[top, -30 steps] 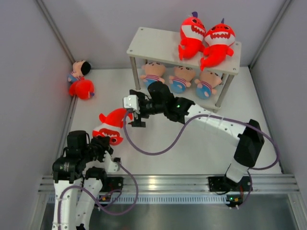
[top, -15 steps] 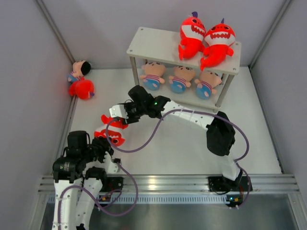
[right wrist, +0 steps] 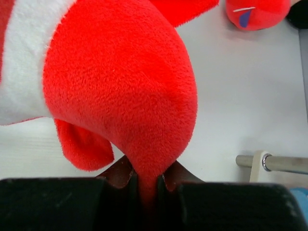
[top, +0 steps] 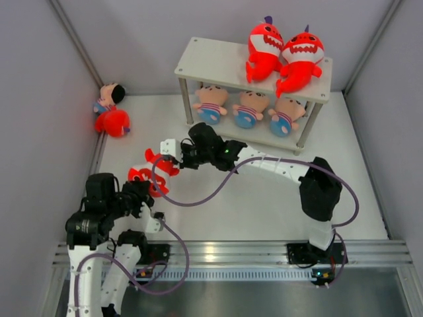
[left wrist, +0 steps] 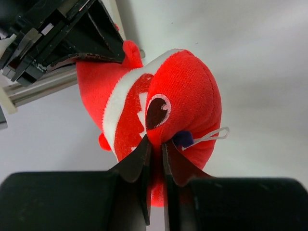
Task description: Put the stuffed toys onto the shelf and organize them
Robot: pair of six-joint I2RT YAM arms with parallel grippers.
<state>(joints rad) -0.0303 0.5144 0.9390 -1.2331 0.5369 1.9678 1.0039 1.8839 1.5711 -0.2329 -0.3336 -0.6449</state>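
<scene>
A red shark stuffed toy [top: 141, 174] hangs between both grippers, left of the table's middle. My left gripper [left wrist: 155, 146] is shut on a fold of plush by its eye. My right gripper [right wrist: 148, 179] is shut on a pinch of its red body from the other side. In the top view the left gripper [top: 148, 192] is below the toy and the right gripper [top: 166, 157] above it. The off-white shelf [top: 211, 58] stands at the back. Two red sharks [top: 264, 47] [top: 301, 61] lie on its top board, and three dolls [top: 250, 107] lie on the lower tier.
A doll [top: 109, 96] and another red shark [top: 114, 123] lie against the left wall at the back; the shark also shows in the right wrist view [right wrist: 255, 12]. The right arm [top: 277, 165] stretches across the table in front of the shelf legs.
The right gripper has reached left to the held shark and shut on its body. The left arm has risen slightly, its jaws easing a little while still pinching the toy.
</scene>
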